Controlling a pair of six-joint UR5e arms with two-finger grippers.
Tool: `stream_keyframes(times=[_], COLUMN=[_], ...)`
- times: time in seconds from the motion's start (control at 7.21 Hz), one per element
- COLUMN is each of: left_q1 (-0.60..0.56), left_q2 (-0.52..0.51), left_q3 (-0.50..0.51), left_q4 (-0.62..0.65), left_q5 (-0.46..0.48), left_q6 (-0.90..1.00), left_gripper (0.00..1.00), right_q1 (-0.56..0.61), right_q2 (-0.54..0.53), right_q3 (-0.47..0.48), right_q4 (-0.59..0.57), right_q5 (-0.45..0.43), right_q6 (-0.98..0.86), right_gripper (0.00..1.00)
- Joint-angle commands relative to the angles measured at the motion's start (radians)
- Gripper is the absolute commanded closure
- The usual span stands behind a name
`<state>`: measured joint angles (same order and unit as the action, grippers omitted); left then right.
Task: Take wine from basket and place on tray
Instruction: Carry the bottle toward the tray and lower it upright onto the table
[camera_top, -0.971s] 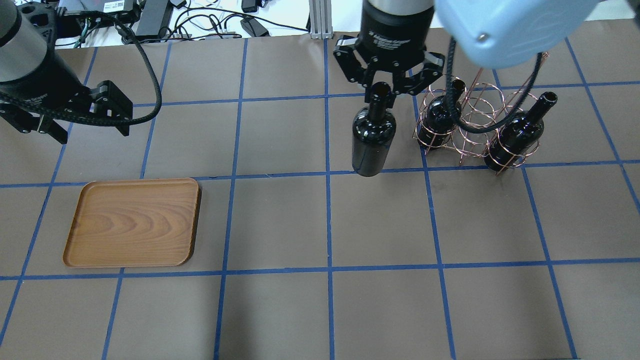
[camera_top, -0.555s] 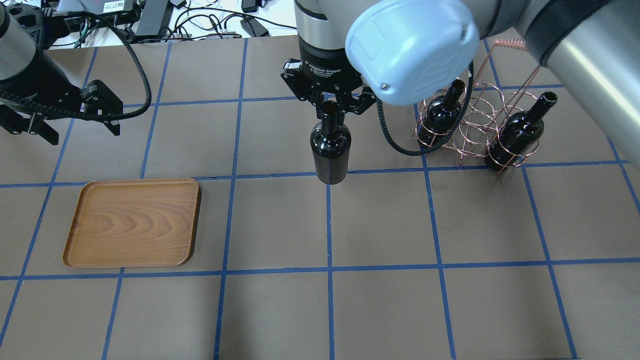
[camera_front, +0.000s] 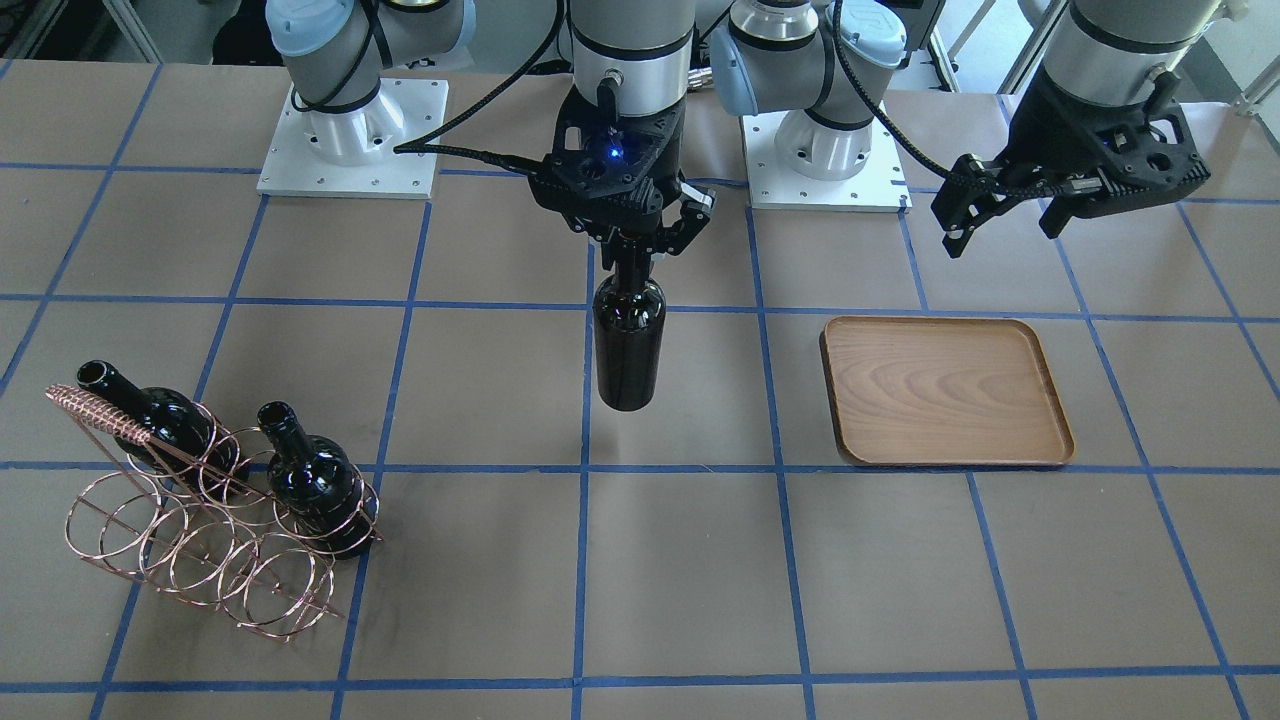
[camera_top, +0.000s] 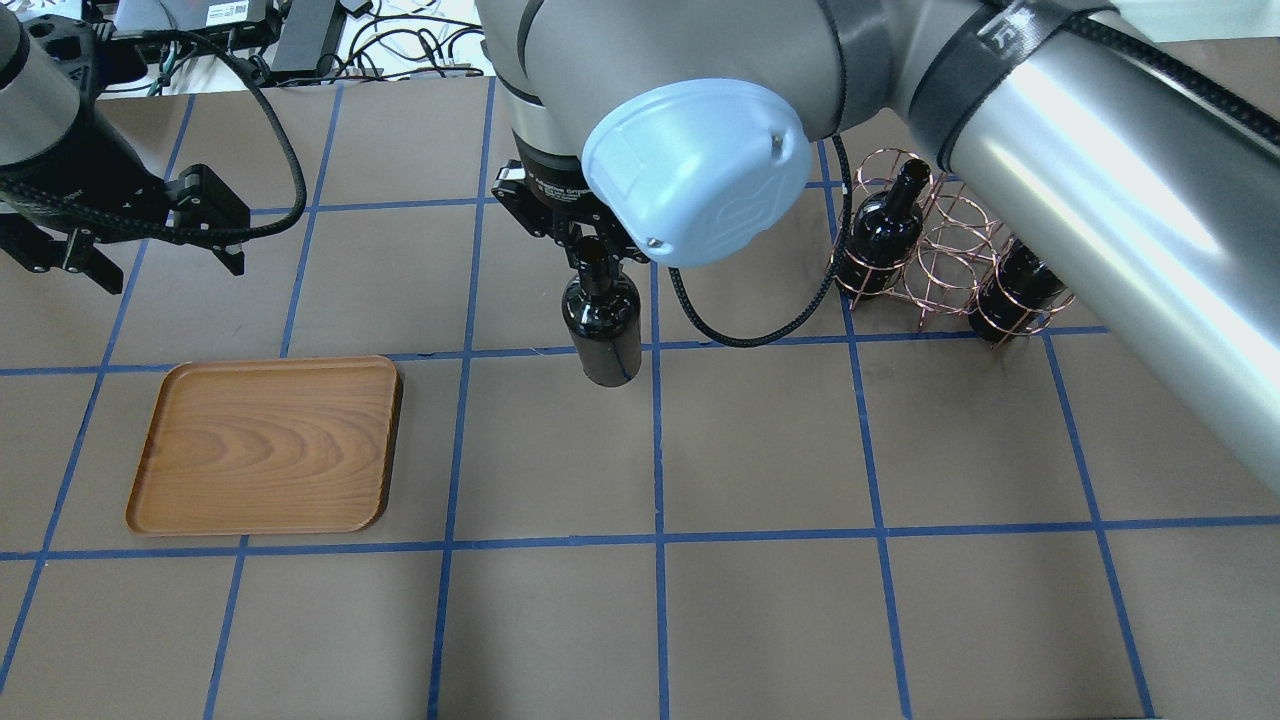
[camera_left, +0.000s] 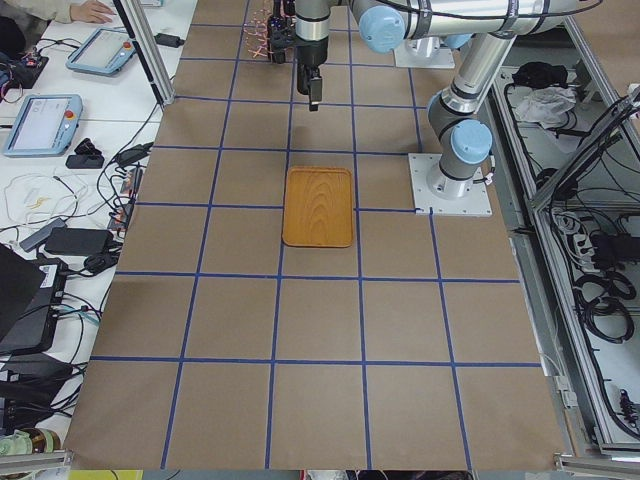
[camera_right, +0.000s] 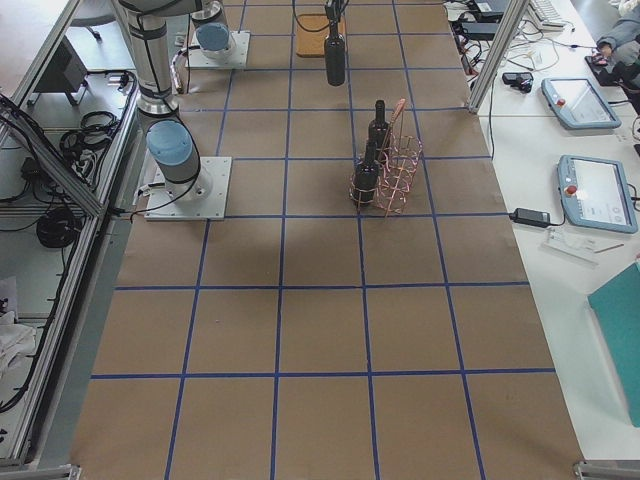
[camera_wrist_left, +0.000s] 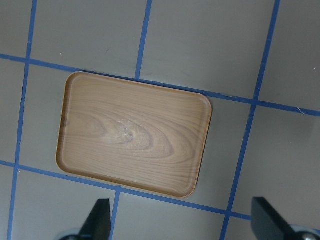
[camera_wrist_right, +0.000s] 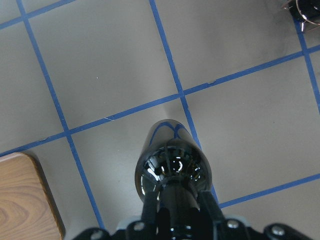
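My right gripper (camera_top: 593, 250) is shut on the neck of a glossy black wine bottle (camera_top: 602, 335), which hangs upright above the table's middle (camera_front: 628, 350). The right wrist view looks down on the bottle's shoulder (camera_wrist_right: 172, 167), with a corner of the tray (camera_wrist_right: 25, 205) at lower left. The brown wooden tray (camera_top: 265, 445) lies flat and empty. The copper wire basket (camera_top: 950, 250) holds two more black bottles (camera_front: 315, 480) (camera_front: 150, 415). My left gripper (camera_top: 165, 268) is open and empty above the tray's far side (camera_wrist_left: 132, 132).
The right arm's grey forearm (camera_top: 1100, 180) crosses over the basket in the overhead view and hides part of it. Cables and power bricks (camera_top: 330, 40) lie past the table's far edge. Blue tape lines grid the brown table (camera_top: 760, 620).
My right gripper has carried the bottle away from the basket, leftward in the overhead view, toward the tray. The left gripper has barely moved.
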<state>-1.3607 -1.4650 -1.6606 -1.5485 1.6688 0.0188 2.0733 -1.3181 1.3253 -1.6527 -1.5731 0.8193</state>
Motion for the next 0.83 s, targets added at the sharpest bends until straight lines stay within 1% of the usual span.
stream_keyframes(times=[0.0,0.28,0.69], left_q1=[0.0,0.0,0.002], left_q2=[0.0,0.0,0.0], left_q3=[-0.001,-0.001,-0.001], left_q4=[-0.002,-0.002,-0.002], left_q5=[0.003,0.005,0.006], left_q6=[0.0,0.001,0.001], left_gripper=[0.0,0.0,0.0], right_q1=[0.004,0.007,0.01], right_q2=[0.005,0.014,0.03], right_q3=[0.0,0.002,0.003], right_q4=[-0.007,-0.004,-0.035], right_q5=[0.018,0.019,0.038], right_q6=[0.009,0.014,0.032], right_gripper=[0.99,0.98,0.98])
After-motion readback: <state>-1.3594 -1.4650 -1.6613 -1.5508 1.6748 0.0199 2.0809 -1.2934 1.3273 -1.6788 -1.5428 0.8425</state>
